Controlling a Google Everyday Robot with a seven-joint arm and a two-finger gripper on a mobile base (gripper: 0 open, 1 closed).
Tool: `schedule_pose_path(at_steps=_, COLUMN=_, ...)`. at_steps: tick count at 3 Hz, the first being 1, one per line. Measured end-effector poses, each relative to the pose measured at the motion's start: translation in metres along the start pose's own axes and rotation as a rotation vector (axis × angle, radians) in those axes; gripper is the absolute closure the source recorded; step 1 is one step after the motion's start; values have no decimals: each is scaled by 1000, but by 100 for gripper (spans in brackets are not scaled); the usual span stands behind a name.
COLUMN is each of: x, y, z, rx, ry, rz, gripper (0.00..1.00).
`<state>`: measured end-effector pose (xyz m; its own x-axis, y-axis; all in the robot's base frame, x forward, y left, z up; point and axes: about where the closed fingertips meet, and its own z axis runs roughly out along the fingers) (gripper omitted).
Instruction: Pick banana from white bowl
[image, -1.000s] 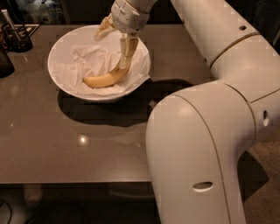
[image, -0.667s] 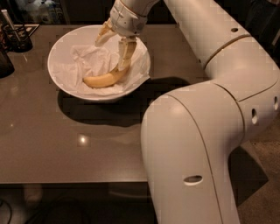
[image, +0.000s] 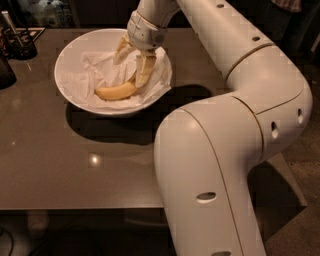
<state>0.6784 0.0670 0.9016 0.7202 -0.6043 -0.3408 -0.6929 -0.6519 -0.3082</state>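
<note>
- The banana (image: 117, 91) lies on its side in the bowl (image: 65, 56), on the near slope of the bowl's inside. Its curve opens toward the bowl's far rim, and its thin end rises toward the right wall.
- Crumpled paper (image: 85, 75) lines the bowl under and behind the banana.
- The gripper (image: 133, 62) hangs inside the bowl, above the banana's raised right end. It is spread wide and holds nothing. One finger (image: 145, 70) points down just beside that end; whether it touches the banana I cannot tell.
- Handling, as I judge it: the banana is light, soft under a hard squeeze and smooth-skinned. It could roll or slide on the loose paper and the glossy slope.
- Best hold: across the thick middle, with the jaws square to its length and only gentle pressure. The thin end gives little to grip and could slip out or snap.
- Risk: a fold of paper may get pinched along with the fruit and be lifted with it.
- The bowl sits on a dark table (image: 60, 160). The arm (image: 240, 75) reaches over the bowl's right rim.
- No brand, label or writing can be read anywhere.
</note>
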Motion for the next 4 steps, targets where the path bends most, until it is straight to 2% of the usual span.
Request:
schedule_pose_path(at_steps=2, x=11, y=6, z=16, rx=-42, ry=-12, rz=57, gripper=44)
schedule_pose_path(at_steps=4, x=18, y=7, z=29, rx=-73, ry=-16, rz=70, gripper=45)
